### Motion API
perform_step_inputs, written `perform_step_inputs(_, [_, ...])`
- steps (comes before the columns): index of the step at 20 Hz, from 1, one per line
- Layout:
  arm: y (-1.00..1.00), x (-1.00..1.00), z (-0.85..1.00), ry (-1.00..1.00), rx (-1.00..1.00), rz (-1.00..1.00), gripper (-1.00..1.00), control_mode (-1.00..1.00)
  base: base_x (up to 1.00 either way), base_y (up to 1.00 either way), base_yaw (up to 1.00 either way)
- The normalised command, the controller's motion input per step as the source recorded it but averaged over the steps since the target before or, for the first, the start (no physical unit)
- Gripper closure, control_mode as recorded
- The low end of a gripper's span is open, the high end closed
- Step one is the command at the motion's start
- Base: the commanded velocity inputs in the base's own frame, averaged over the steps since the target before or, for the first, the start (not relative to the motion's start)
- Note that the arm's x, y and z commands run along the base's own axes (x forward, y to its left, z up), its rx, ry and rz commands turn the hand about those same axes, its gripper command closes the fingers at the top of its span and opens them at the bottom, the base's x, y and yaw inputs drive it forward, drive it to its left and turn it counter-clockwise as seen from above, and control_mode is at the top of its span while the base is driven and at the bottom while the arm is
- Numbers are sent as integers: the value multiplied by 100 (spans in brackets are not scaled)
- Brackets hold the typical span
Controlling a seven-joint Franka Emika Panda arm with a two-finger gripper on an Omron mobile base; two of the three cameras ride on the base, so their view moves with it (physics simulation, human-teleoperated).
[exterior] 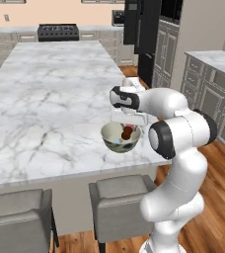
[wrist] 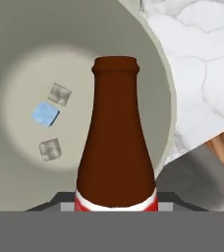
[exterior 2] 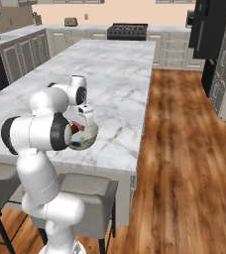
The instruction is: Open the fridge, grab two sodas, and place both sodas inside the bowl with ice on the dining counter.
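I read the scene left to right. Two grey stools (exterior: 17, 210) sit tucked under the near edge of the marble worktop (exterior: 50, 94). The bowl (exterior: 119, 139) stands on that top near its near right corner, cream outside, pale cream-grey inside. In the hand view three ice cubes (wrist: 50, 121) lie on its floor, one bluish, to the left of the bottle (wrist: 116, 142). The bottle is dark brown with a red label edged in white, neck pointing into the bowl. My fingers (wrist: 116, 204) are closed narrow on its body at the label, holding it over the bowl. Right of the worktop: wood floor (exterior 2: 184, 149), grey cabinets (exterior: 210, 94), and the black fridge (exterior: 141, 29) at the back with a door swung out.
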Motion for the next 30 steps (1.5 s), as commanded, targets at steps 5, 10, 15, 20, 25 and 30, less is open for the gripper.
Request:
perform_step_inputs(5, [7,31,-34,2,-2,0,100,-100,0,0,0])
perform_step_inputs(10, [13,24,-36,1,-3,0,100,-100,0,0,0])
perform_step_inputs(15, [1,20,-31,0,-1,0,100,-100,0,0,0])
perform_step_inputs(20, [2,10,-32,0,-2,0,-100,-100,0,0,0])
perform_step_inputs(25, [0,-1,-6,-1,-1,-1,-100,-100,0,0,0])
perform_step_inputs(30, [0,-37,48,-4,0,-3,-100,-100,0,0,0])
